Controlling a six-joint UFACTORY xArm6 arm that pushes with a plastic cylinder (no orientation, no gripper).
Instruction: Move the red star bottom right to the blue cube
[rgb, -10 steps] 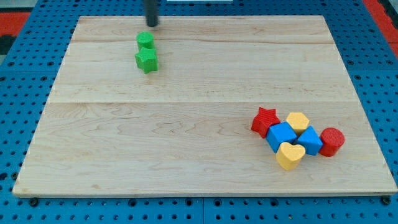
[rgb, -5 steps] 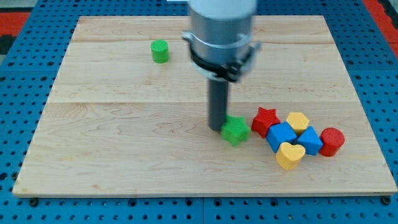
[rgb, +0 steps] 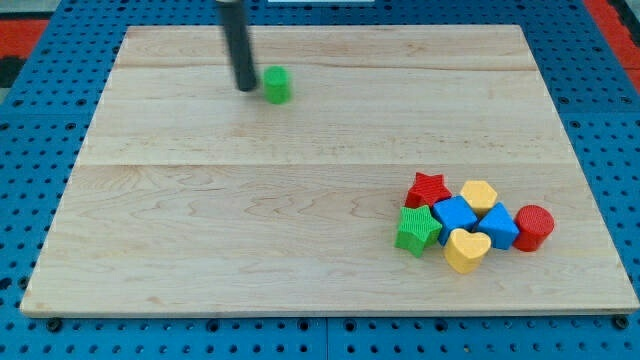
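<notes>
The red star (rgb: 428, 189) lies at the view's lower right, touching the upper left of a blue cube (rgb: 455, 217). A second blue block (rgb: 498, 226) sits just to its right. My tip (rgb: 245, 87) is far away at the view's upper left, right beside the left of a green cylinder (rgb: 277, 85). The rod rises out of the view's top.
Around the blue cube cluster a green star (rgb: 417, 229) at the left, a yellow heart (rgb: 466, 250) below, a yellow block (rgb: 479, 195) above and a red cylinder (rgb: 534, 227) at the right. All rest on the wooden board (rgb: 200, 230).
The green star went from the upper left to the cluster, now beside the blue cube. My tip returned to the upper left. The green cylinder shifted a little rightward.
</notes>
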